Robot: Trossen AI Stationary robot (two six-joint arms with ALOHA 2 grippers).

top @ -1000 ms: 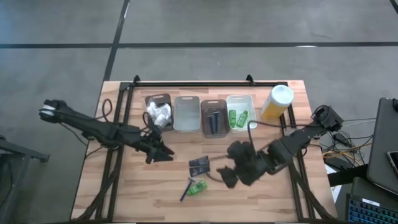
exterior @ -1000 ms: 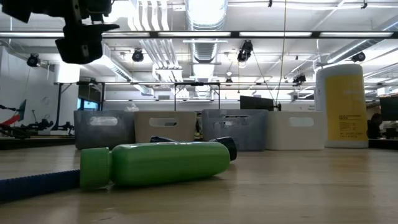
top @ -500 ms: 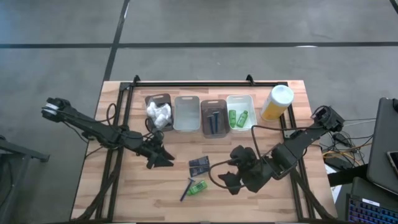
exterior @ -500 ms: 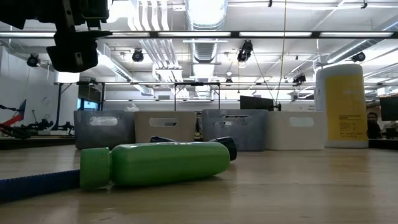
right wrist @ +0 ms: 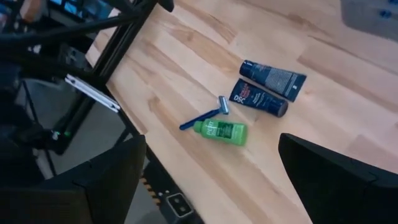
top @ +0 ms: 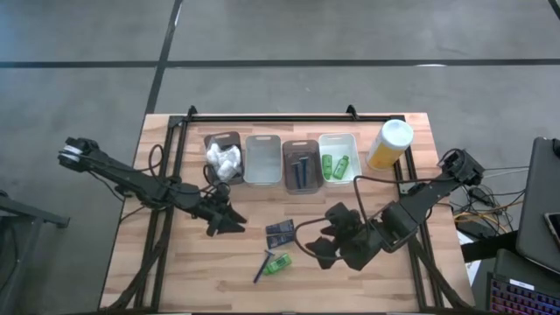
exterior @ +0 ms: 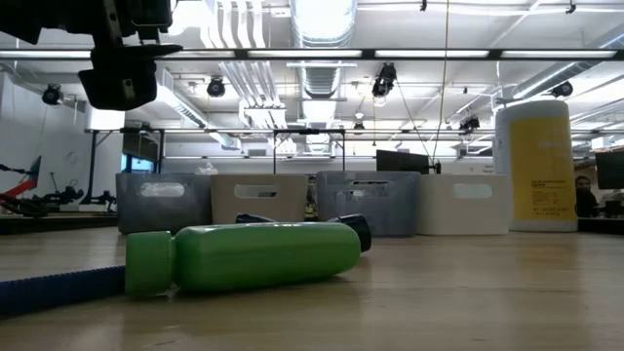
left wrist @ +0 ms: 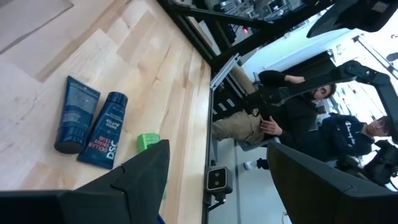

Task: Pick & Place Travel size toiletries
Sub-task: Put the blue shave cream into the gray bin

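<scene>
Wooden table (top: 175,262): the left gripper (top: 229,222) is being held part open and the right gripper (top: 322,252) wide open, empty, above it; two dark tubes (top: 281,232), a green bottle (top: 278,262) and a razor (top: 262,266) are lying between.

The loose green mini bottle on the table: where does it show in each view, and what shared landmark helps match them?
High view: green mini bottle lies at the table's front, beside the blue razor.
Low view: fills the foreground, lying on its side.
Left wrist view: only its green end shows.
Right wrist view: mid-picture, touching the razor.
Shared landmark: the two dark tubes just behind it.
</scene>
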